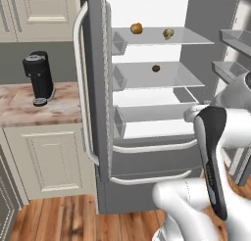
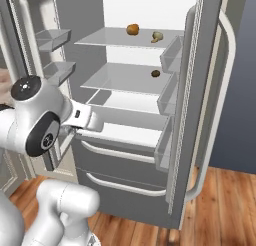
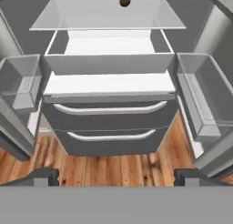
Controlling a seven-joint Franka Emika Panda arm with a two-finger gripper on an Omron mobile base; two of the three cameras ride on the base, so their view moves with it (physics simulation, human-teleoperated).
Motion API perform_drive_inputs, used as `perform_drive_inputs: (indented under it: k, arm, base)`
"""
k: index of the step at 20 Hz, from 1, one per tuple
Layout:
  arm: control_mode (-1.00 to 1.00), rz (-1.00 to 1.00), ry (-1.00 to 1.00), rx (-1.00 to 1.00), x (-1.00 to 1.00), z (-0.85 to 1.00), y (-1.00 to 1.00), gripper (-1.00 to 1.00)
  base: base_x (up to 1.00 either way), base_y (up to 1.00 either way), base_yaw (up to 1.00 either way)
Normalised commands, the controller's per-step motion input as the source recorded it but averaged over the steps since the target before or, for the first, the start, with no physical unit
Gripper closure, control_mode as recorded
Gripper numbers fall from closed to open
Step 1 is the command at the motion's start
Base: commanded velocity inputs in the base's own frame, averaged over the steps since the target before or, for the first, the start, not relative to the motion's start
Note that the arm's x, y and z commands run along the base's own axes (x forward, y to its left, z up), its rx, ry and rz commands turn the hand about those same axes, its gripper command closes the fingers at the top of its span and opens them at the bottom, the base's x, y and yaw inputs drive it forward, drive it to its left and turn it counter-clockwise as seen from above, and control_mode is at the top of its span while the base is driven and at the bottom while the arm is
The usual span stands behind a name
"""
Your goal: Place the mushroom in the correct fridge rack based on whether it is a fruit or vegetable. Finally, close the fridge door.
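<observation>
Mushroom on top fridge rack, beside orange-brown item; gripper empty, fingertips cut off by frame edge.

We see the fridge standing open, both doors swung out to the sides. On the fridge rack, the topmost shelf, the mushroom lies to the right and the round item to its left, well apart. One shelf down, the small ball rests near the middle. Below the shelves sit two drawers, one above the other. To the fridge's left a counter carries the coffee machine, with cabinets above and below it.
</observation>
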Motion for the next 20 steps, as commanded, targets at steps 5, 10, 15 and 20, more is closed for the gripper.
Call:
perform_drive_inputs:
  k: [5, 10, 15, 20]
  arm:
    - [-1.00, 0.01, -0.39, -0.06, -0.46, 0.00, 1.00, -1.00]
    - [-1.00, 0.00, -0.37, -0.02, -0.41, 0.00, 1.00, -1.00]
    - [-1.00, -0.01, -0.39, 0.00, -0.21, 0.00, 1.00, -1.00]
    - [-1.00, -0.05, -0.44, 0.00, -0.12, -0.16, 1.00, -1.00]
  base:
    - [0.00, 0.00, 0.00]
    - [0.00, 0.00, 0.00]
    - [0.00, 0.00, 0.00]
    - [0.00, 0.00, 0.00]
